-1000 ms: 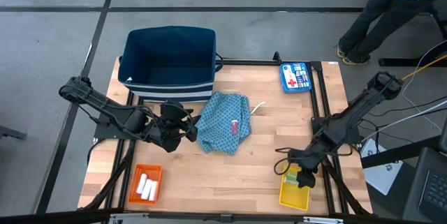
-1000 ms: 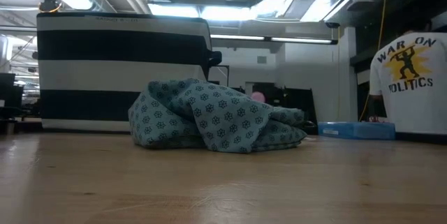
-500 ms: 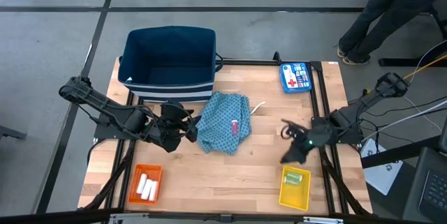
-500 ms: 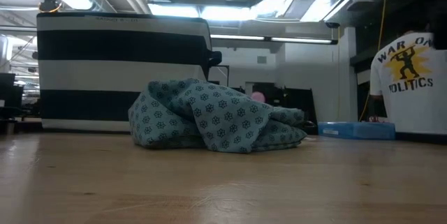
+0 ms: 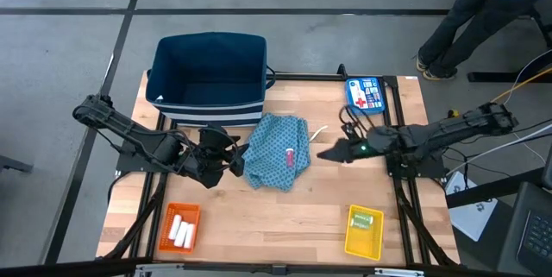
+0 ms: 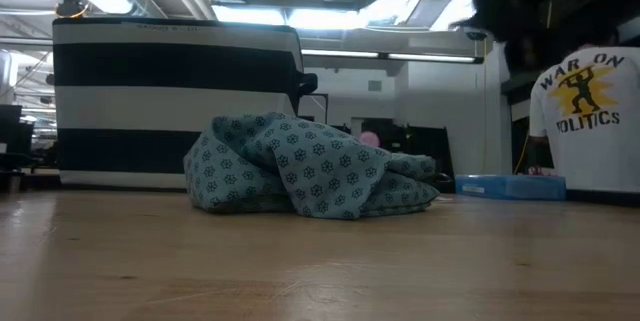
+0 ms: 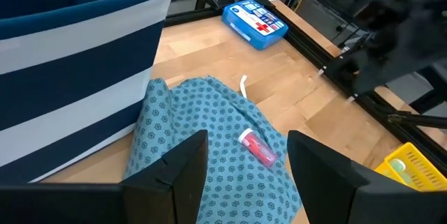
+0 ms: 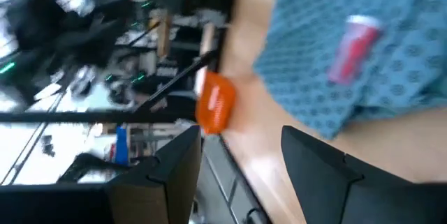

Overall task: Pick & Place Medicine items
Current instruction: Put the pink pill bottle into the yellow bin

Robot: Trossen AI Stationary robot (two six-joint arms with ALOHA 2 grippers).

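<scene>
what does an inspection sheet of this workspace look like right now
surface: wooden table, bare in the front middle.
job's things: pink-red tube on the teal cloth; white stick beside the cloth; white tubes in the orange tray; pale green piece in the yellow tray.
clutter: navy bin at the back; blue first-aid box at the back right.
grippers: left gripper open at the cloth's left edge; right gripper open, empty, just right of the cloth.
cables: loops on the right arm.
surroundings: a person stands beyond the back right corner.
</scene>
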